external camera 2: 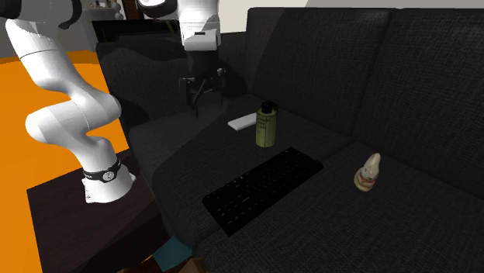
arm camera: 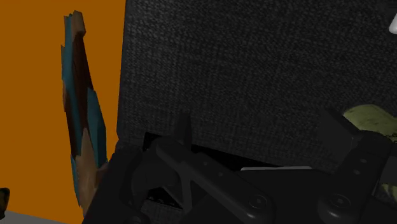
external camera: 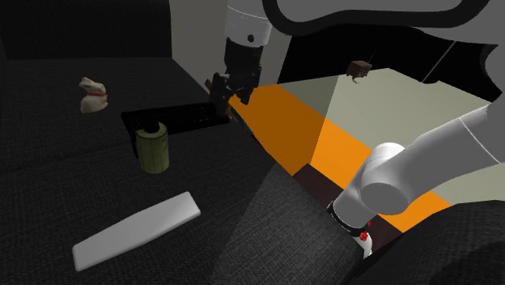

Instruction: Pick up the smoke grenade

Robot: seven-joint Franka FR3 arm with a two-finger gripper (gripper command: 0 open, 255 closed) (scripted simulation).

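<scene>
Olive smoke grenade (external camera: 152,148) upright on sofa (external camera: 48,182), apart from spread, empty pincer (external camera: 227,107)

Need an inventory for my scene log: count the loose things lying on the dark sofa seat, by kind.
olive smoke grenade: 1
rabbit figurine: 1
black keyboard: 1
white flat slab: 1
Total: 4
</scene>
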